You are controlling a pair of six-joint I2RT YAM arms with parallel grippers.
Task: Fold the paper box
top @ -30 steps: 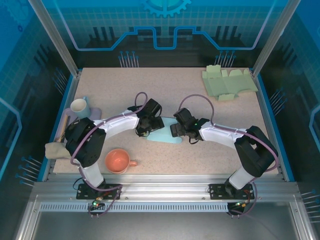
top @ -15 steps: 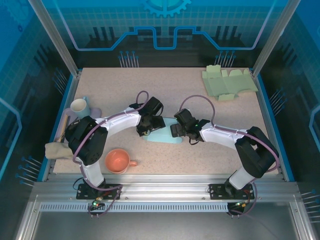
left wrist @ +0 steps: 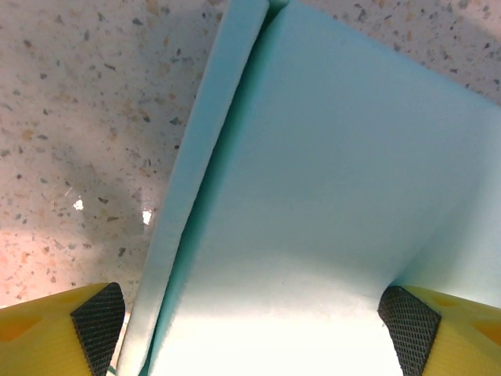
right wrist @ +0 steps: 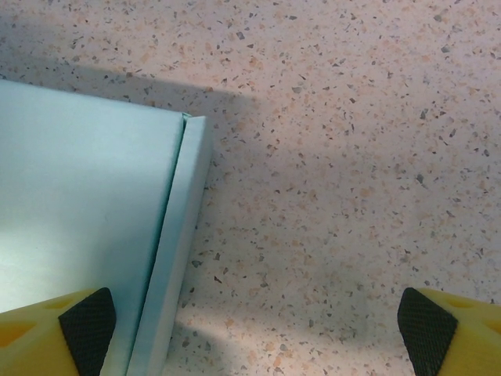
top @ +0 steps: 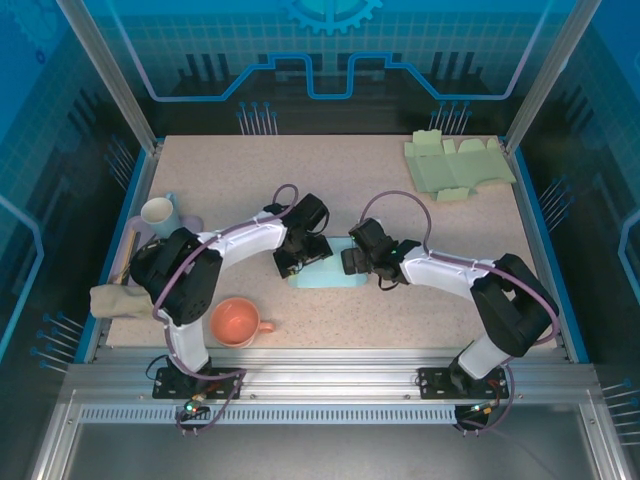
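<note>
The light blue paper box lies flat on the speckled table between my two grippers. My left gripper hangs over its left part. In the left wrist view the box spreads between the open fingertips, with a raised side flap along its left edge; my left gripper straddles it without clamping. My right gripper stands at the box's right end. In the right wrist view the box and its edge flap lie to the left, and my right gripper is open over bare table.
A stack of flat green box blanks lies at the back right. A white mug stands at the left edge, an orange cup near the front left, and a beige lump at the left rim.
The left gripper has shifted slightly toward the front over the box and opened a touch wider. The box now lies squarer and flatter. The right arm has hardly moved.
</note>
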